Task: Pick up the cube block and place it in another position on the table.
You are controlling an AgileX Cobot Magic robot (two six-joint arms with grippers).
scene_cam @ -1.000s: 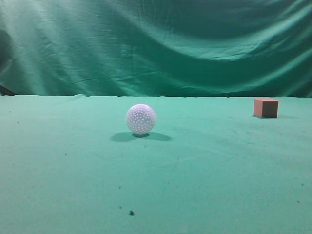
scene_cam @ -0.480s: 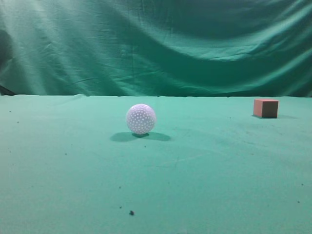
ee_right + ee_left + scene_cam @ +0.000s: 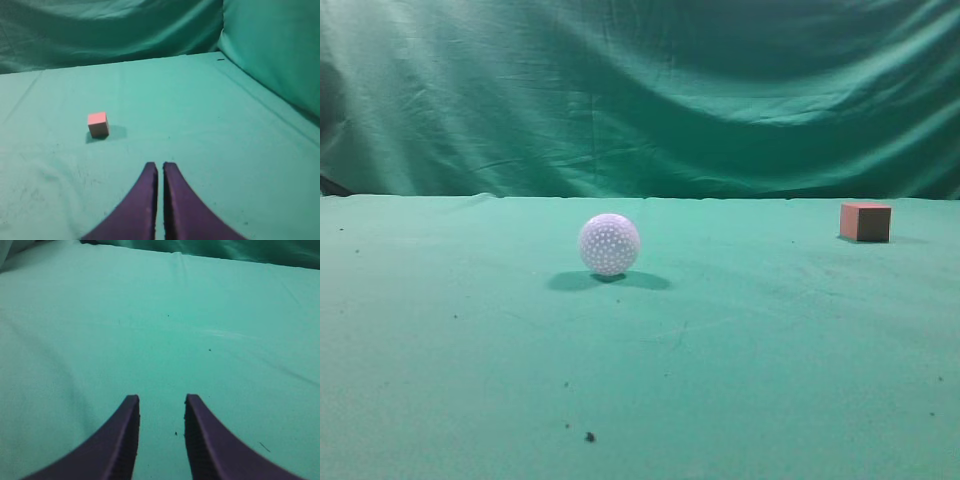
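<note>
The cube block (image 3: 865, 221) sits flat on the table (image 3: 740, 380), far over on the right side and toward the back, near the green curtain (image 3: 640, 90). From the right wrist camera the cube block (image 3: 98, 124) is ahead of the right gripper (image 3: 160, 172) and off to its left, well apart from it. Nothing touches it.

The right gripper has its two dark purple fingers (image 3: 145, 200) almost pressed together, with only a thin slit between them, and it holds nothing. The left gripper (image 3: 161, 410) has a clear gap between its fingers (image 3: 125, 440) and it holds nothing too. Only cloth lies in front of it.

So the job looks like it is just at the start: the reach to the block. I think the right arm is the closer one. It will need to spread its fingers, move forward and left, and come down around the block.

The block is small, with flat plain sides and sharp corners, so it should be easy to pinch. The white ball (image 3: 609, 244) near the middle is round and bumpy with little dots. The table cloth is soft, a bit wrinkled, and has tiny dark specks.
</note>
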